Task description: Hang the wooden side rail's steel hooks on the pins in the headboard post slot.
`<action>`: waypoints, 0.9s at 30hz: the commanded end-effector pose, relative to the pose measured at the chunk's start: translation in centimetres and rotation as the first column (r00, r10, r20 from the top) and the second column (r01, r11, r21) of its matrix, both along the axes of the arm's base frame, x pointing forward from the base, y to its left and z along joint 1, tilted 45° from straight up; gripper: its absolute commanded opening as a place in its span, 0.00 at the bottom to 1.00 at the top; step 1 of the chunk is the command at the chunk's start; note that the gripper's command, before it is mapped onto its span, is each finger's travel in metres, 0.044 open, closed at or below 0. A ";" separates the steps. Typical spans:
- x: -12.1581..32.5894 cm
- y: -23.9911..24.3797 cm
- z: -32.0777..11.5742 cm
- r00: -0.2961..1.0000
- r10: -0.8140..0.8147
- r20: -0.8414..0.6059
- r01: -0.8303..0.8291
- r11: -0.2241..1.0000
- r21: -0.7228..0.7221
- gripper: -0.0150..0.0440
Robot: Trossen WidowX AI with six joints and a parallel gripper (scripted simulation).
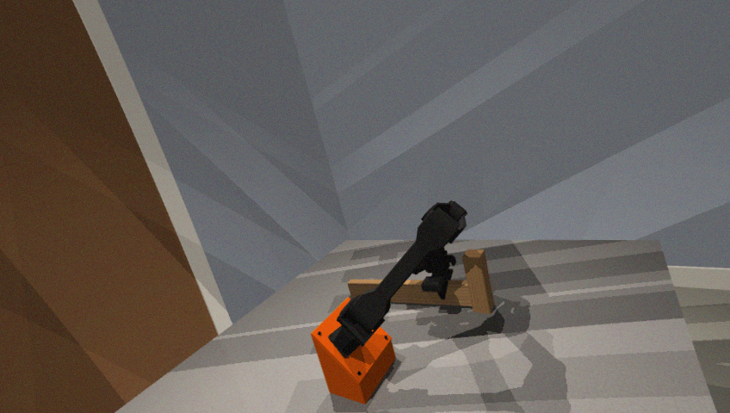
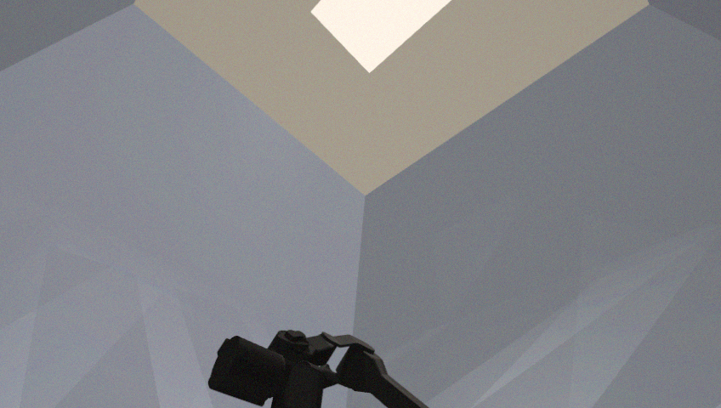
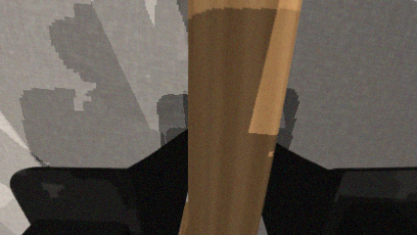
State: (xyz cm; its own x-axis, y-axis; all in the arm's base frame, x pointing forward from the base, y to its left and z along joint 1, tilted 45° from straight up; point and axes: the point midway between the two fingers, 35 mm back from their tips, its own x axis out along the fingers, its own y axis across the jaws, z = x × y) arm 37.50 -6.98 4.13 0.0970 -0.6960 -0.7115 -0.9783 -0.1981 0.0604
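The wooden side rail [image 1: 410, 296] [image 3: 230, 73] is a long light-brown board standing on its narrow edge. Its right end meets or overlaps the left side of the upright headboard post [image 1: 479, 281] in the top view. The hooks, pins and slot are not visible. The rail's left end is partly behind the arm base; whether it touches the table cannot be told. My gripper [image 1: 441, 295] [image 3: 219, 135] points down and is shut on the rail, a little left of the post. In the wrist view one black finger lies on each side of the rail.
The grey table [image 1: 615, 348] carries the orange arm base [image 1: 340, 366] at the front. The black arm [image 1: 402, 271] reaches over the rail toward the post. The exterior view shows mostly walls and ceiling, with part of the arm [image 2: 306, 376] at the bottom.
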 end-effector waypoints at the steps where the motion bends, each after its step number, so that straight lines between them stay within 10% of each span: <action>1: 0.1 0.0 0.1 1.000 0.009 -0.002 -0.009 1.000 -0.011 0.25; 14: 0.1 -0.1 -0.1 1.000 0.009 -0.002 -0.009 1.000 -0.011 0.25; 27: 0.0 0.2 0.1 1.000 0.006 0.000 -0.006 1.000 -0.002 0.83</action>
State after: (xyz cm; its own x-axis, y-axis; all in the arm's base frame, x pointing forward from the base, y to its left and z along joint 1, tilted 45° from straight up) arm 37.55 -6.97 4.04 0.1006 -0.6968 -0.7102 -0.9772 -0.2034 0.0612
